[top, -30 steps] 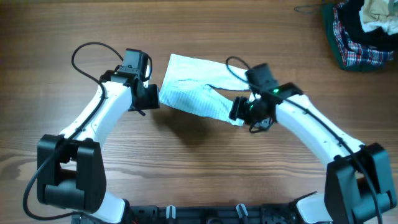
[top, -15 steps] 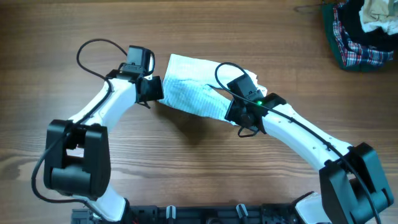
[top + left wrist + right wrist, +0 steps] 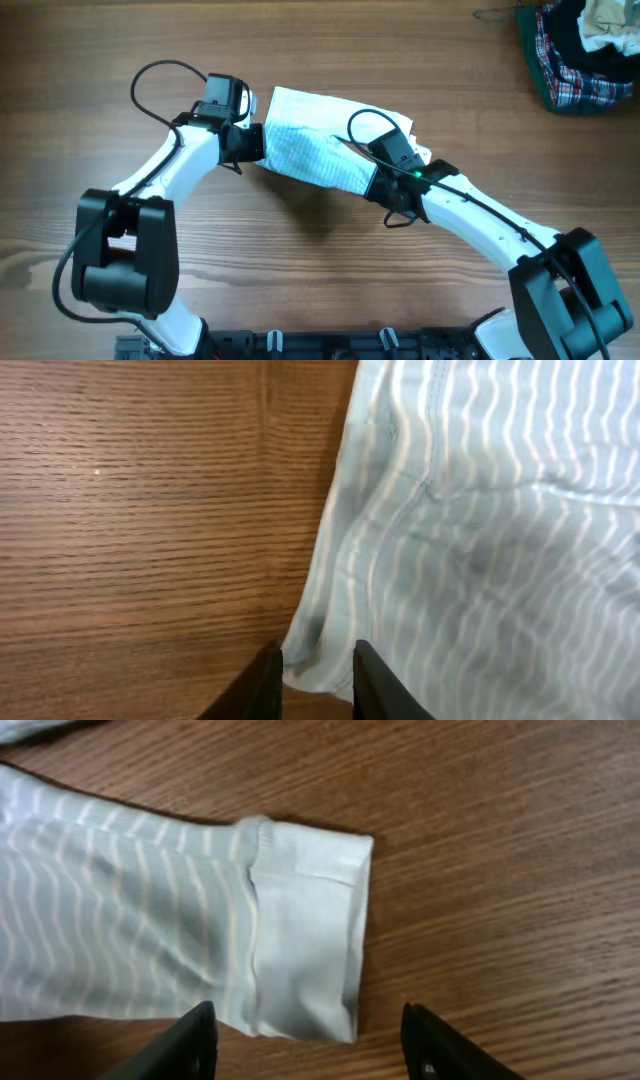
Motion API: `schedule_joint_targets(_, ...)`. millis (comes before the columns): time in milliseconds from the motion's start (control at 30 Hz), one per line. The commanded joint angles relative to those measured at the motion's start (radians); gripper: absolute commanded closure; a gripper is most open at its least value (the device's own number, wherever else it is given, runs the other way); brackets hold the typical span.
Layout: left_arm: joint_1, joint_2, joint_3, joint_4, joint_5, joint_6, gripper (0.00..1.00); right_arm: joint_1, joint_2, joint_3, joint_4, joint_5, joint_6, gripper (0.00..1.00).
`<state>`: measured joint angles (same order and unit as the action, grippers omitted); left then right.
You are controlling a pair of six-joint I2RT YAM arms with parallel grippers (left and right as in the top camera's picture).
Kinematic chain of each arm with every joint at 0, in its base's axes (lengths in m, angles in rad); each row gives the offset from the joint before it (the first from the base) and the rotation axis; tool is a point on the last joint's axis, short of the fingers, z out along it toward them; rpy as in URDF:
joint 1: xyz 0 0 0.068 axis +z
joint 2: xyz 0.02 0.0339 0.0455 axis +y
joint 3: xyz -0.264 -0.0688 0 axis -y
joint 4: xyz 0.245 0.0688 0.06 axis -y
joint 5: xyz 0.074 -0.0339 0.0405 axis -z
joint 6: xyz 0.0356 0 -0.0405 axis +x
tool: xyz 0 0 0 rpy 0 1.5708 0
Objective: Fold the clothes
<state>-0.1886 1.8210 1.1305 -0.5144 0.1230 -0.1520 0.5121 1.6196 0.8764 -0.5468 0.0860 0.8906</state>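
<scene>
Across the middle of the table point(image 3: 300, 300) lies the garment point(image 3: 315, 140), rumpled and stretched between both arms. I judge it thin, light and limp: it will sag, wrinkle and drag on the wood rather than hold a crease, so I'd take it by its edges, never the middle. My left tool point(image 3: 312, 678) is closing on a bunched bit of the hem, jaws nearly together with cloth between them. My right tool point(image 3: 318, 1045) is released, jaws wide, poised just over the white cuff point(image 3: 305, 950) at the sleeve end. That doubled cuff looks the firmest hold; I'd pinch there, through both layers.
</scene>
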Motion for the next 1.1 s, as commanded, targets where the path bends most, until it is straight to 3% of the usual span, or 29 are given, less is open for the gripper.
schedule_joint_targets(0,0.003,0.061,0.001,0.005,0.045,0.041,0.78,0.006,0.015,-0.005,0.027,-0.024,-0.067,0.40)
schedule_joint_targets(67,0.003,0.077,0.001,0.007,0.044,0.041,0.79,0.006,0.016,-0.005,0.042,-0.034,-0.098,0.41)
schedule_joint_targets(300,0.003,0.080,0.001,0.002,0.044,0.041,0.89,0.006,0.107,-0.005,0.090,-0.056,-0.105,0.62)
schedule_joint_targets(400,0.003,0.080,0.001,0.003,0.044,0.041,0.96,0.006,0.119,-0.005,0.100,-0.056,-0.104,0.62)
schedule_joint_targets(533,0.003,0.080,0.001,0.003,0.044,0.040,0.96,0.005,0.117,-0.004,0.088,-0.069,-0.053,0.66)
schedule_joint_targets(733,0.003,0.080,0.001,0.011,0.043,-0.070,0.96,-0.008,0.056,-0.003,0.073,-0.087,0.000,0.65)
schedule_joint_targets(800,0.003,0.080,0.001,0.018,0.043,-0.069,0.96,-0.014,0.029,-0.003,0.072,-0.078,0.000,0.61)
schedule_joint_targets(833,0.003,0.080,0.001,0.018,0.043,-0.069,0.94,-0.019,0.015,-0.003,0.069,-0.072,0.000,0.55)
schedule_joint_targets(867,0.003,0.079,0.001,0.018,0.043,-0.069,0.77,-0.024,0.004,-0.003,0.063,-0.071,0.000,0.51)
schedule_joint_targets(900,0.003,0.079,0.003,0.018,0.039,-0.069,0.50,-0.030,-0.009,-0.003,0.060,-0.067,-0.003,0.46)
schedule_joint_targets(933,0.003,0.077,0.009,0.018,0.037,-0.069,0.38,-0.038,-0.029,-0.003,0.061,-0.066,-0.040,0.40)
schedule_joint_targets(1000,0.003,0.071,0.018,0.018,0.037,-0.068,0.37,-0.046,-0.050,-0.003,0.061,-0.066,-0.085,0.36)
schedule_joint_targets(1067,0.003,0.048,0.024,0.017,0.036,-0.054,0.37,-0.053,-0.090,0.000,0.062,-0.072,-0.248,0.31)
